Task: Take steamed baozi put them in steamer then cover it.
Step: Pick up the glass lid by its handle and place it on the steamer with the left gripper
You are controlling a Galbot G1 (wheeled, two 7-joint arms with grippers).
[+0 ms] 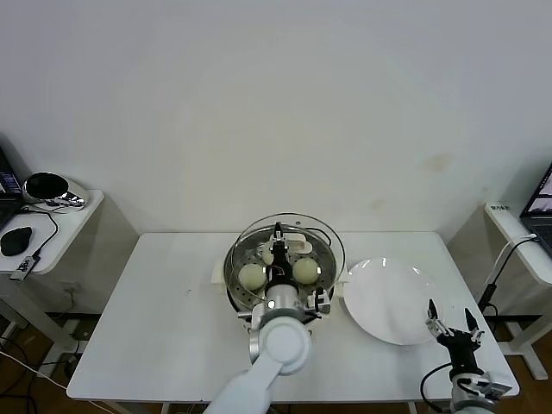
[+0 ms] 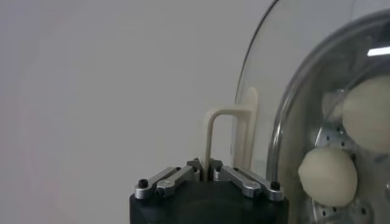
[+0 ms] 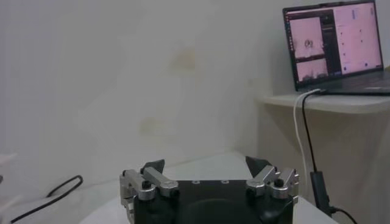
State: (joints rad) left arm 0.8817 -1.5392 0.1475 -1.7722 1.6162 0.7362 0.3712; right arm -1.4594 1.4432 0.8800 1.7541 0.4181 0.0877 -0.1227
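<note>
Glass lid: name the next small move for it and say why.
Probably lower it straight down. The left gripper is shut on the cover by its handle, holding it tilted over the steamer, where baozi already sit. The right gripper waits open beside the plate.

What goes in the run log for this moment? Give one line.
left gripper: shut on cover handle, over steamer | baozi: inside | right gripper: open, idle beside plate

A white table (image 1: 172, 319) stands against a pale wall (image 1: 276, 103). A white plate (image 1: 388, 302) lies on its right part. Side desks flank it: the left one (image 1: 60, 220) carries a mouse (image 1: 15, 241), the right one (image 3: 329, 100) a laptop (image 3: 332, 42).
</note>
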